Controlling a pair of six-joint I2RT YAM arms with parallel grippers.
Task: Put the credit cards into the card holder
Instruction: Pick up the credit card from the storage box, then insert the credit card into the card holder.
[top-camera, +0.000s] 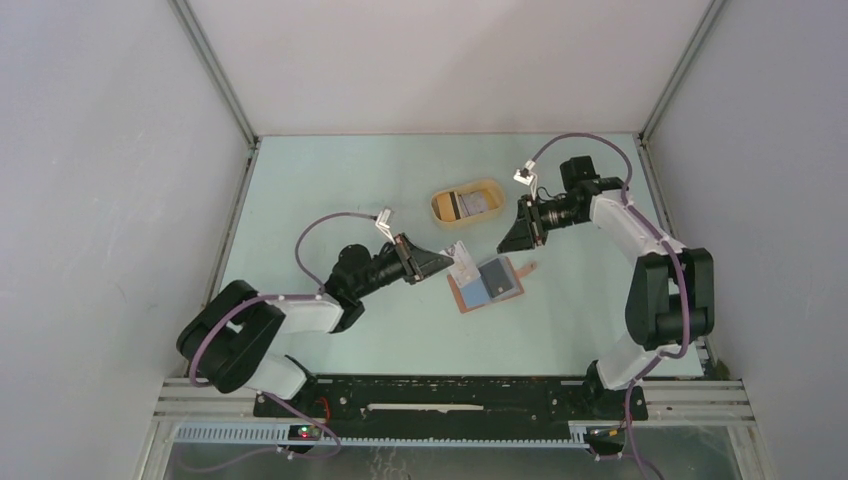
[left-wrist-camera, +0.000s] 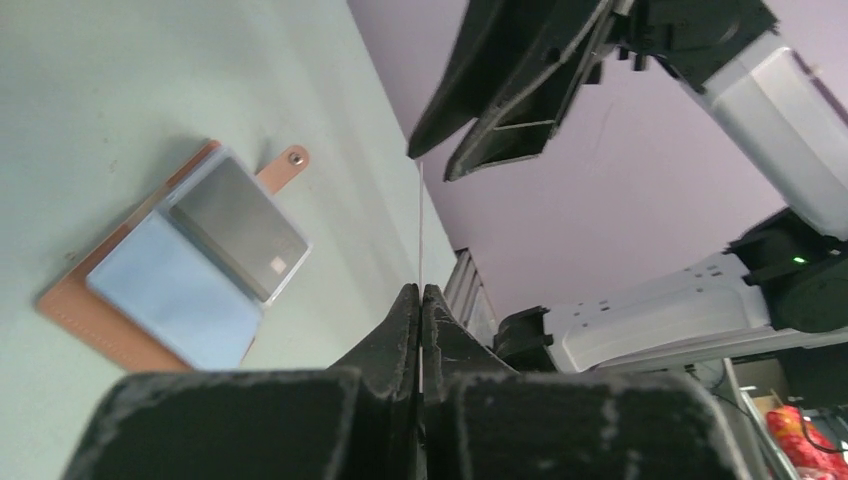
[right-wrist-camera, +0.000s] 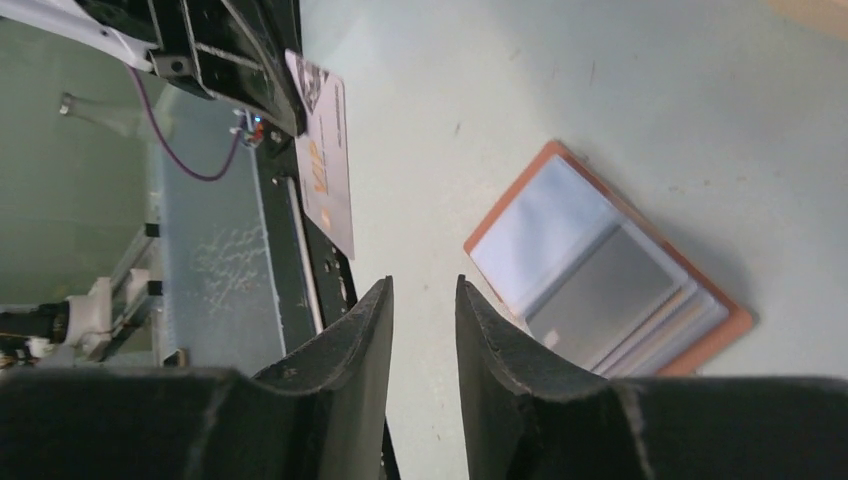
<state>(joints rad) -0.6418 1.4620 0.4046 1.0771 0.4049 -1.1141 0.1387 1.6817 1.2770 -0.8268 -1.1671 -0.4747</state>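
The card holder (top-camera: 455, 292) lies open on the table's middle, brown rim showing, with a dark credit card (top-camera: 496, 274) and a blue-grey sleeve on it. My left gripper (top-camera: 447, 262) is shut on a white striped credit card (top-camera: 463, 262) just left of the holder. In the left wrist view that card (left-wrist-camera: 421, 230) shows edge-on between my shut fingertips, left gripper (left-wrist-camera: 421, 290). My right gripper (top-camera: 510, 238) hovers just beyond the holder, open and empty. In the right wrist view, the right gripper (right-wrist-camera: 425, 290) faces the held card (right-wrist-camera: 325, 150) and the card holder (right-wrist-camera: 735, 320).
A yellow oval tray (top-camera: 440, 207) with cards inside stands behind the holder. White walls enclose the table on three sides. The right arm's elbow (top-camera: 670, 290) rises at the right edge.
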